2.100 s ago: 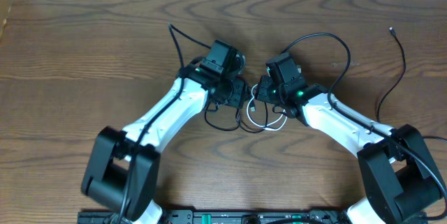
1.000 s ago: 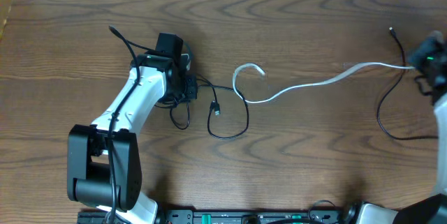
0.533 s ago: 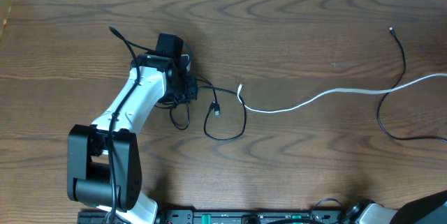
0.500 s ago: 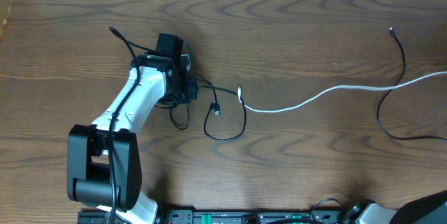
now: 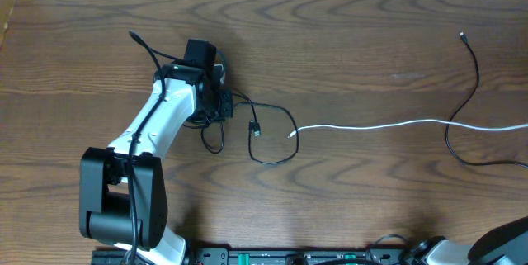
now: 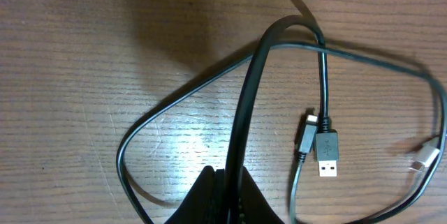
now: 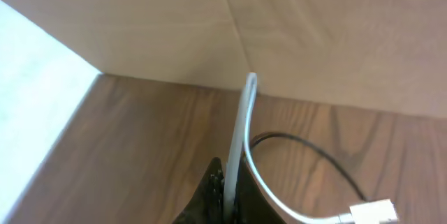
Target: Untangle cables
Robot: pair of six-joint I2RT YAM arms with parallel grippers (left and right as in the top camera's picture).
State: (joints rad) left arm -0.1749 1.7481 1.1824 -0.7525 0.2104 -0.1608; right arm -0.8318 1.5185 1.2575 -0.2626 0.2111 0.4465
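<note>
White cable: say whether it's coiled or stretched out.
Stretched out: the white cable runs loop-free across the table to the right edge.

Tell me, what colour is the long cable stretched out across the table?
White. The long cable shows best in the overhead view.

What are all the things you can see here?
table: one, brown wood, under everything
black cable: one, black, looped on the table just right of the left tool, plug end lying inside the loop
white cable: one, white, stretched from the middle to the right edge
thin wire: one, black, curving at the far right
left arm: one, white and black, left side
left tool: one, dark, pinching the black cable
right tool: one, dark, pinching the white cable
</note>
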